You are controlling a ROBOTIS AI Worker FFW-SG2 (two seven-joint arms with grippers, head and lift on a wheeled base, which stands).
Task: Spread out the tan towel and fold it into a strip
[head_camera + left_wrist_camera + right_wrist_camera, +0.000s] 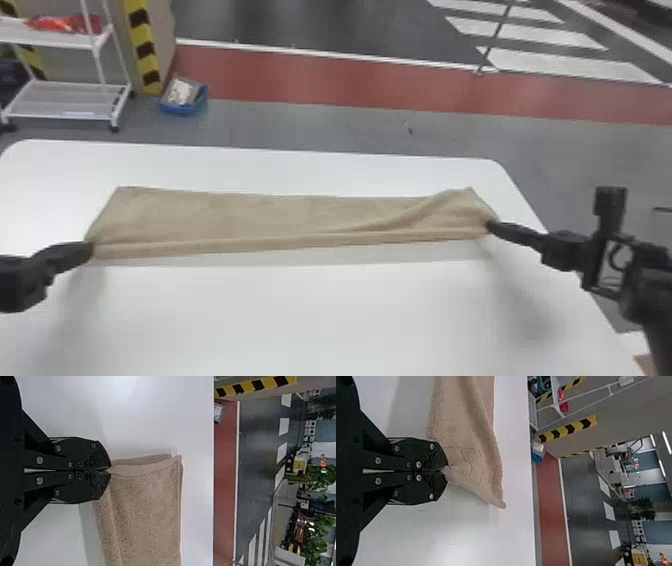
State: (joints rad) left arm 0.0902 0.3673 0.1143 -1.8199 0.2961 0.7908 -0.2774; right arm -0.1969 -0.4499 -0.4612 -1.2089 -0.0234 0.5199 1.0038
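Towel [280, 215] lies long and thin across the middle of your table [300, 315]. Your left pincer [91, 250] is shut tight on its corner at eight o'clock, and your right pincer [491, 227] pinches its corner at four o'clock. The spreading looks done and the folding looks mostly done. You probably need to lay the near edge flat, smooth the bunched bit toward two o'clock, then let go. You cannot tell if another fold is needed.
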